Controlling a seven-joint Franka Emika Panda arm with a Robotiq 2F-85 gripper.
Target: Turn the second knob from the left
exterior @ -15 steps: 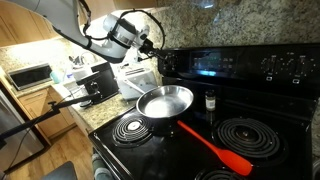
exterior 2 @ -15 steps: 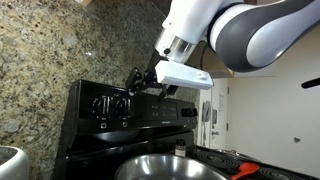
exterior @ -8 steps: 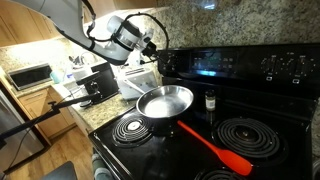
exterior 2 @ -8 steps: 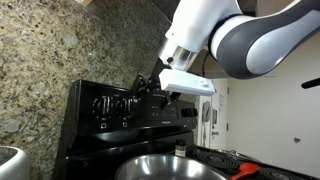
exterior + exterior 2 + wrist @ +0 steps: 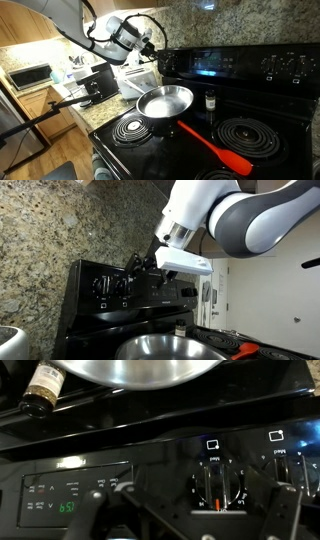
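Note:
The black stove's back panel (image 5: 90,290) carries two knobs at its left end. The second knob from the left (image 5: 124,283) fills the middle of the wrist view (image 5: 218,485), with an orange mark on its lower edge. My gripper (image 5: 205,510) is open in front of it, one dark finger (image 5: 118,505) on each side of the knob, and no contact shows. In both exterior views the gripper (image 5: 138,265) (image 5: 153,47) hangs in front of the panel's left part. The leftmost knob (image 5: 100,284) shows at the right edge of the wrist view (image 5: 308,468).
A steel pan (image 5: 165,102) sits on the back left burner, with a red spatula (image 5: 215,148) lying beside it. A spice bottle (image 5: 210,101) stands near the panel. Further knobs (image 5: 285,65) sit at the panel's other end. The granite wall (image 5: 50,240) rises behind the stove.
The gripper has edged slightly closer to the panel's left knobs. Its jaws have stayed open.

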